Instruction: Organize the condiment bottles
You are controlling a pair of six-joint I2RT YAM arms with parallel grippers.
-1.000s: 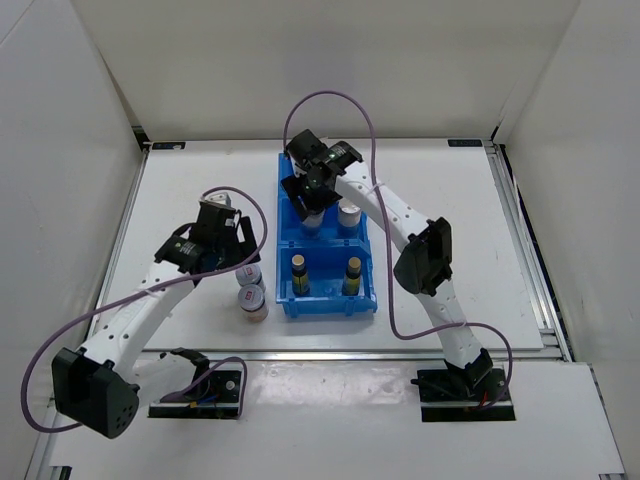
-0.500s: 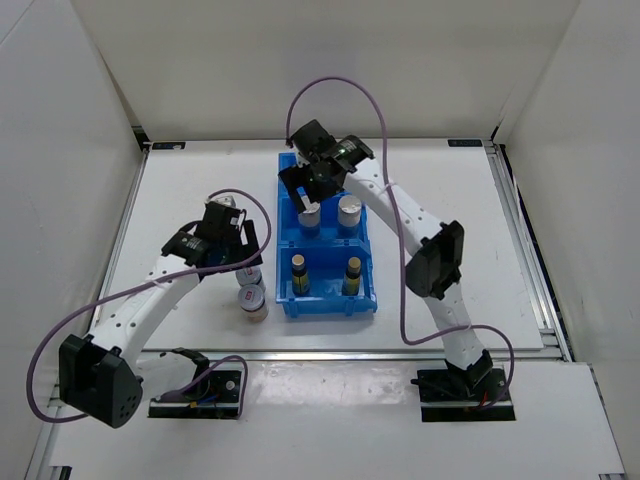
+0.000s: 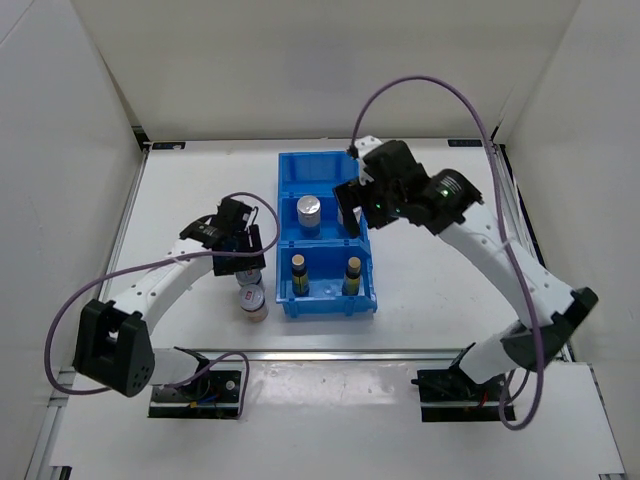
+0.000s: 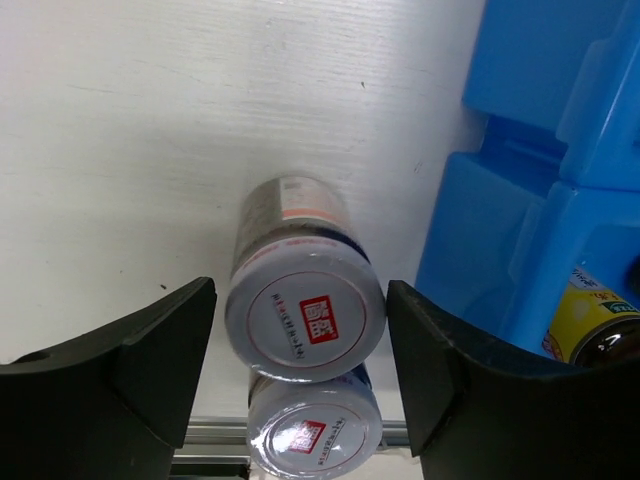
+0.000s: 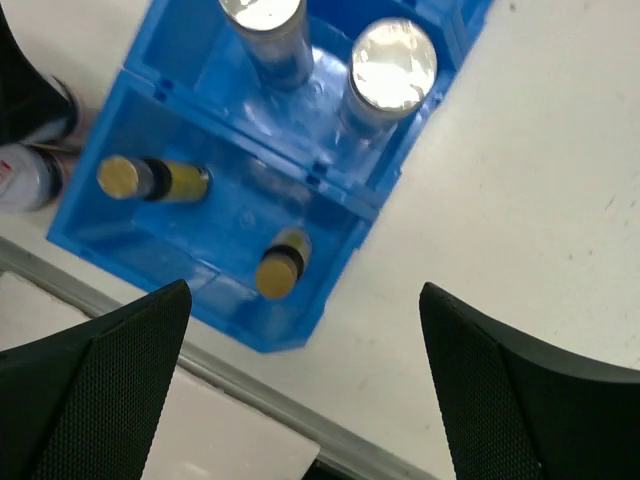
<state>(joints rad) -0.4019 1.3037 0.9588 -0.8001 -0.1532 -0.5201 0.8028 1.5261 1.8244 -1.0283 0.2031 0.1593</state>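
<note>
The blue bin holds two slim dark bottles in its front compartment. A silver-lidded jar stands in the middle compartment. The right wrist view shows a second jar beside it, and both dark bottles. Two more jars stand left of the bin. My left gripper is open and straddles the farther of these jars, with the nearer one below it. My right gripper is open and empty above the bin's right side.
The bin sits mid-table, with bare white table to its right. A metal rail runs along the table's front edge. White walls enclose the table on three sides.
My right gripper let go of a jar in the middle compartment, rose and swung right. My left gripper moved toward the two jars beside the bin.
</note>
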